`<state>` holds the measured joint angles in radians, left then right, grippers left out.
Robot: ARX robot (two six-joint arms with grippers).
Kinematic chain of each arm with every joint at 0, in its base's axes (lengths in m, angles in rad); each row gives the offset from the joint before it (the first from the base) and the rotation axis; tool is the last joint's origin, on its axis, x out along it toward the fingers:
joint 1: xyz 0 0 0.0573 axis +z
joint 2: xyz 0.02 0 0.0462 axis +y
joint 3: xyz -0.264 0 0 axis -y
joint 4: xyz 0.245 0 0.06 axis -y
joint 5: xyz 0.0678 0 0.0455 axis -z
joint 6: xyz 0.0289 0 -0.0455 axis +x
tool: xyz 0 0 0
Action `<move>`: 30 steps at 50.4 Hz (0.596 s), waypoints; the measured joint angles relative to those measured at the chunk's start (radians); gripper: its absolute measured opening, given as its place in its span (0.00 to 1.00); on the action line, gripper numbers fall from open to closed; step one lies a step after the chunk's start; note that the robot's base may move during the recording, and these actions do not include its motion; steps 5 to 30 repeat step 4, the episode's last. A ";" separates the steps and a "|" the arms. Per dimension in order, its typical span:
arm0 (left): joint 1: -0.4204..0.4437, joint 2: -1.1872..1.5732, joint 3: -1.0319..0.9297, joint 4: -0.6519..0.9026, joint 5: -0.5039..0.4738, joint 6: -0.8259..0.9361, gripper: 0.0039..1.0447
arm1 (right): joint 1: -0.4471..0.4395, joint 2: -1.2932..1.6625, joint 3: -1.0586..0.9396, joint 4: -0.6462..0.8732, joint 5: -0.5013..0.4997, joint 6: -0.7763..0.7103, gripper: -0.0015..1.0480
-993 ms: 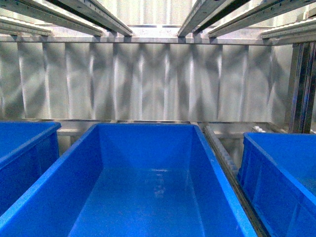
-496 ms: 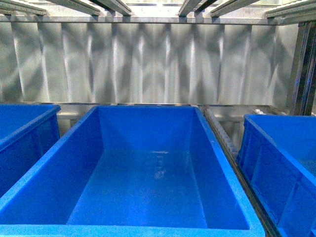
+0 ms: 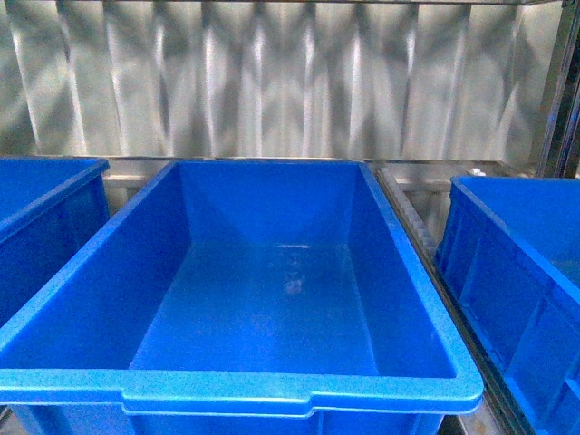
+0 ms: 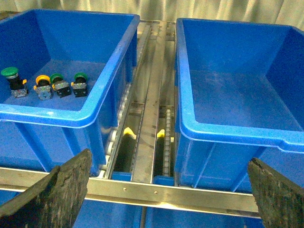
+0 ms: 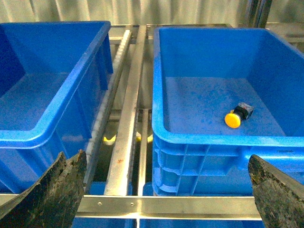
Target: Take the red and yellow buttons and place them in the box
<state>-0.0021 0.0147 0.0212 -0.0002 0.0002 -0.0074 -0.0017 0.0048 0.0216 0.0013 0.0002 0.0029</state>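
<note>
- Tilted down since earlier: box [image 3: 272, 299] near rim [image 3: 272, 390] now shown.
- Held nothing; both tools [image 4: 166, 199] [image 5: 161, 194] spread wide.
- Lay in right bin [image 5: 190, 128]: yellow button [image 5: 236, 116].
- Best approached from above, gripping body.

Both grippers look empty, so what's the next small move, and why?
Probably lower the right gripper toward the yellow button lying alone on its side in the right bin. Its fingers stand wide open and empty, nothing crowds that button, and the middle box holds nothing yet.
</note>
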 joint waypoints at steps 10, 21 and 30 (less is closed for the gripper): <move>0.000 0.000 0.000 0.000 0.000 0.000 0.93 | 0.000 0.000 0.000 0.000 0.000 0.000 0.94; 0.000 0.000 0.000 0.000 0.000 0.000 0.93 | 0.000 0.000 0.000 0.000 0.000 0.000 0.94; 0.000 0.000 0.000 0.000 0.000 0.000 0.93 | 0.000 0.000 0.000 0.000 0.000 0.000 0.94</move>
